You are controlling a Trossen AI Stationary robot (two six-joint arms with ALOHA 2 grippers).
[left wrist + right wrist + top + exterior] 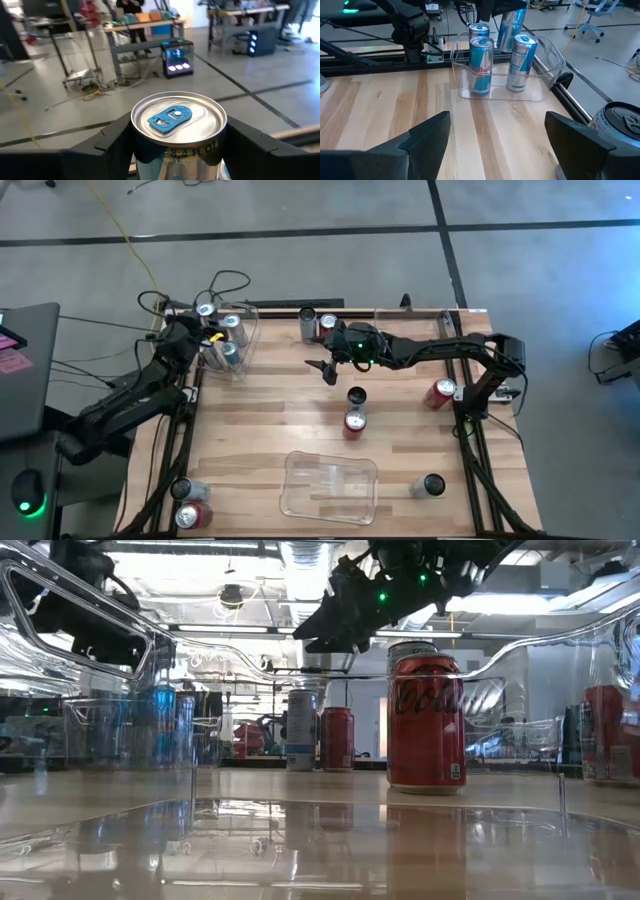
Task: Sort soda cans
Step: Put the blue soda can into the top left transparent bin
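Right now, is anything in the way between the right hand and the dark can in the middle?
Nothing I can see. The right hand hovers open near the dark can, with only bare table between them. The red can stands on its far side.

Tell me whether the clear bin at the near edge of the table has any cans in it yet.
Empty. In the high view, the clear bin shows only bare wood through its bottom; the nearest cans stand outside it.

Glossy metal cans [481,65], clear plastic bin [330,485], smooth wooden table [270,415].
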